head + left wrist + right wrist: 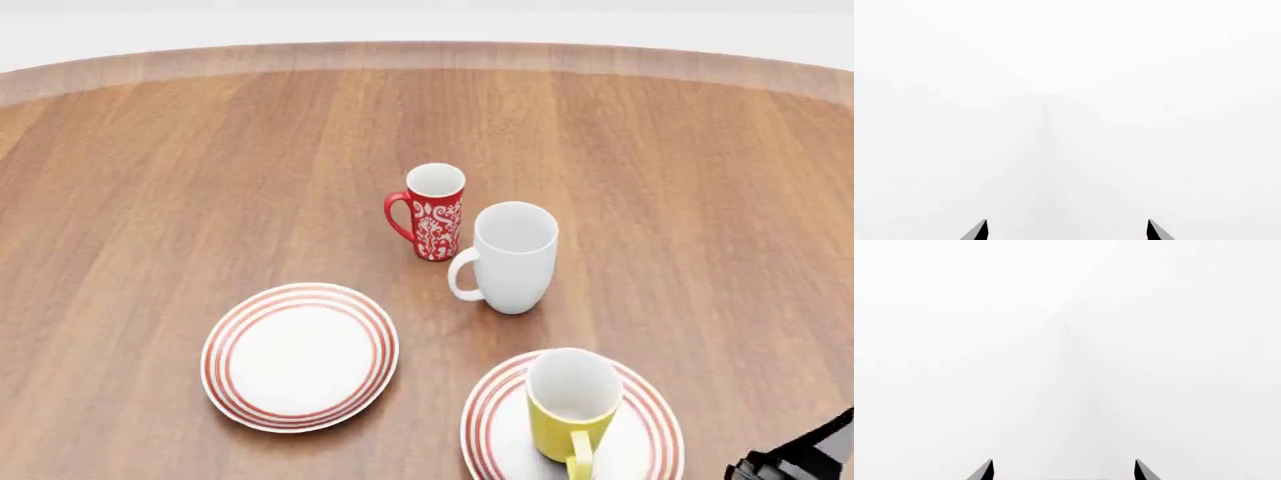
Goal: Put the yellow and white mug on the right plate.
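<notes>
Yellow mug [571, 410] stands upright on the right plate [487, 428], at the near edge of the wooden table [160, 180], its handle turned toward the robot and its white inside showing. The plate's red rings show on both sides of the mug. A dark piece of the right arm [807, 455] pokes in at the near right corner of the head view, apart from the plate.

Left of that plate and a little farther lies the left plate [300, 356], with nothing on it. Beyond the right plate stands the white mug [511, 258], upright, handle to the left. Just behind it, to its left, is the red mug [431, 212], handle also to the left; the two stand close together.

In the wrist views, the left gripper [1067, 231] and right gripper [1063, 471] each show two dark fingertips set wide apart with nothing between them, against plain white.
</notes>
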Tool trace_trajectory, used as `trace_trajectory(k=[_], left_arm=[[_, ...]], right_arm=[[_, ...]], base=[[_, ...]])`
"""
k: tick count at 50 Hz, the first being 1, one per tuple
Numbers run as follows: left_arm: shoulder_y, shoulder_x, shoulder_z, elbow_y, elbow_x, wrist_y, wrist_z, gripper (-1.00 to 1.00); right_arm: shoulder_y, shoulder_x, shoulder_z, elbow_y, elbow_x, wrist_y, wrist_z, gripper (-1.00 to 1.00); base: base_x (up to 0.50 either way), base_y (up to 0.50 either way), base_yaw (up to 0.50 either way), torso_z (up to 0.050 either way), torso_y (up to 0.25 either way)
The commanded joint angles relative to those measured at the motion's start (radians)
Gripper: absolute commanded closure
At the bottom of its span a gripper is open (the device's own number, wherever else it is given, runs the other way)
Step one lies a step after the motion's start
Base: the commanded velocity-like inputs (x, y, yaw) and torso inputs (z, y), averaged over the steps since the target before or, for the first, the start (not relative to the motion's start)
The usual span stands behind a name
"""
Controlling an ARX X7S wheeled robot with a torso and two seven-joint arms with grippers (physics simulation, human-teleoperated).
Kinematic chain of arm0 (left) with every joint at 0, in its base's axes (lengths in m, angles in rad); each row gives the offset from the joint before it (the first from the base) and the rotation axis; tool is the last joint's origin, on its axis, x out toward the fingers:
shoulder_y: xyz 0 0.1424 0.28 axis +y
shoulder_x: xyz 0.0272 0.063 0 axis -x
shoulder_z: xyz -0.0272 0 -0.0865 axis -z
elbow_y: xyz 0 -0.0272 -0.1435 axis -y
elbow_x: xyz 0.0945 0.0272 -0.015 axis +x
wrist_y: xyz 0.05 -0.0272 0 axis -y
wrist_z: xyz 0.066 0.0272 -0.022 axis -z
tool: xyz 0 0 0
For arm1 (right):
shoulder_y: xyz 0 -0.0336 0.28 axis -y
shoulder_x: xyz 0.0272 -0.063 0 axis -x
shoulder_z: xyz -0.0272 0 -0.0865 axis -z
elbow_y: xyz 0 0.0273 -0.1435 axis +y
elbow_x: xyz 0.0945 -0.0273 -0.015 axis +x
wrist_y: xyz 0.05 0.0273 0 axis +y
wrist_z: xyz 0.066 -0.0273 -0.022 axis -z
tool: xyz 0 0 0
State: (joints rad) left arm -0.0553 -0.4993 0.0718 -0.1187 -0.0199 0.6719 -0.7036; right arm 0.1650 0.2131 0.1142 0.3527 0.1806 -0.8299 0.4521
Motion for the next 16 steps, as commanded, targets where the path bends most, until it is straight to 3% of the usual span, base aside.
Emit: trace_trajectory(k=[1, 10, 16], left_arm=[[-0.063, -0.055, -0.231, 0.095, 0.09, -0.011, -0.109, -1.0], [-0.049, -0.11, -0.456, 0.33, 0.026, -0.135, -0.179, -1.0], [-0.045, -0.116, -0.476, 0.364, 0.049, -0.146, -0.182, -1.0]], right_arm=[[0.094, 0.012, 0.221, -0.03, -0.149, -0.133, 0.128, -1.0], [0.104, 0.064, 0.31, -0.247, -0.089, -0.057, 0.18, -1.0], [0.101, 0.063, 0.305, -0.277, -0.077, -0.052, 0.181, -1.0]], base=[[0.0, 0.0, 0.0, 0.0, 0.0], [0.0, 0.0, 0.0, 0.0, 0.0], [0.0, 0.0, 0.0, 0.0, 0.0]])
